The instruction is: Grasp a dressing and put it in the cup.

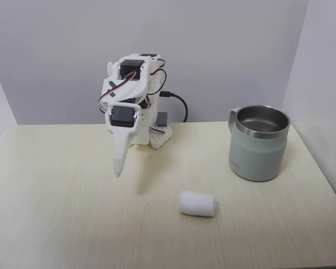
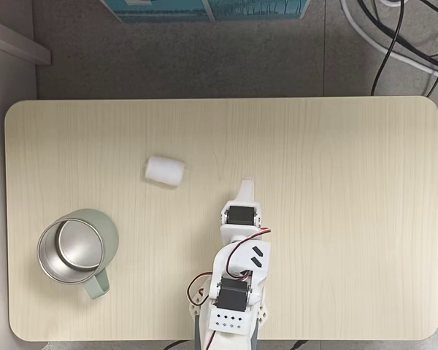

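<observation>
White arm point(image 1: 129, 101) folded | claw point(image 1: 119, 168) pts down, above table point(image 1: 56, 213)

White dressing point(image 1: 197, 204) on its side — near upright cup point(image 1: 258, 143).

From here I cannot tell how the gripper point(image 1: 119, 168) stands — in both fixed views its fingers read as one white wedge, no gap to judge. The arm's base point(image 2: 230, 324) runs off the bottom edge in a fixed view. The cup point(image 1: 258, 143) hides most of its handle point(image 1: 233, 117) behind its body, and the small mark on its wall is too faint to read. The black cables point(image 2: 394, 36) leave the top edge.
</observation>
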Available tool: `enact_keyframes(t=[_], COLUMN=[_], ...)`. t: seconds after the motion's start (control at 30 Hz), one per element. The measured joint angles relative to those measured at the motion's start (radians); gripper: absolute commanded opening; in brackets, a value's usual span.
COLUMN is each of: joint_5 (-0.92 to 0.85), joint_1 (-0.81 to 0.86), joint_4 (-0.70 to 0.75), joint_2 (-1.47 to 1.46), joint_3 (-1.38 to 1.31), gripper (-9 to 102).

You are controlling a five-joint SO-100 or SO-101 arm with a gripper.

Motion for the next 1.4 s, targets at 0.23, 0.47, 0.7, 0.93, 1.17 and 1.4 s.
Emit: enact_keyframes(t=[0.23, 0.47, 0.7, 0.93, 1.17, 1.4], joint_5=[0.063, 0.069, 0.072, 0.084, 0.126, 0.218], joint_1=[0.014, 0.015, 0.015, 0.015, -0.078, -0.293], joint_4=[-0.026, -0.026, -0.026, -0.017, 0.169, 0.189], joint_2=[0.000, 0.000, 0.000, 0.000, -0.011, 0.130], joint_3=[-0.008, -0.008, -0.008, -0.008, 0.175, 0.337], gripper=[0, 0, 0, 0, 2, 12])
